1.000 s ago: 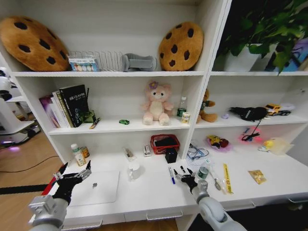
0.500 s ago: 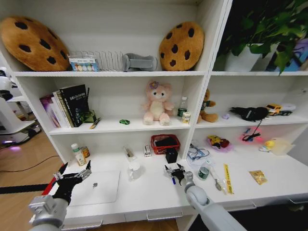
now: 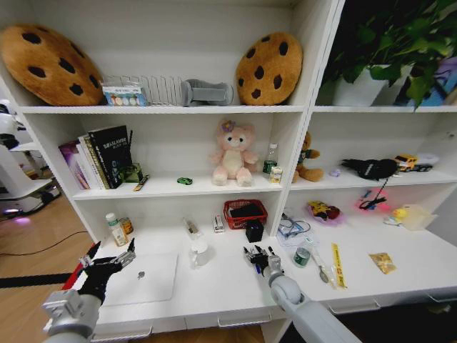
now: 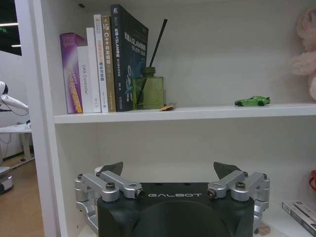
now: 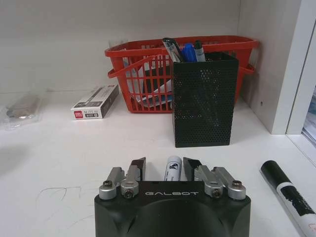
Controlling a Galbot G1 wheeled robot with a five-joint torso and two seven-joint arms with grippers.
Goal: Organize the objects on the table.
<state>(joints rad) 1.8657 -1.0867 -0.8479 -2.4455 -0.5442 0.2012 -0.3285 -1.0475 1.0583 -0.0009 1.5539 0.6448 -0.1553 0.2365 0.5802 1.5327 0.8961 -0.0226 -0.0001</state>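
Surface (image 3: 214, 289), flat glossy white, carries everything. Laptop (image 3: 146, 277), a thin silver slab, lies just to the right of the left pincer (image 3: 107, 266), which hovers parked with its fingers spread. Mesh cup (image 5: 203, 98), black perforated metal, stands just beyond the right pincer (image 5: 164, 169). Its open fingers straddle a slim white-barrelled pen (image 5: 172, 167). Judging by this, pen pickup is in hand; next, closing squarely on the smooth barrel.
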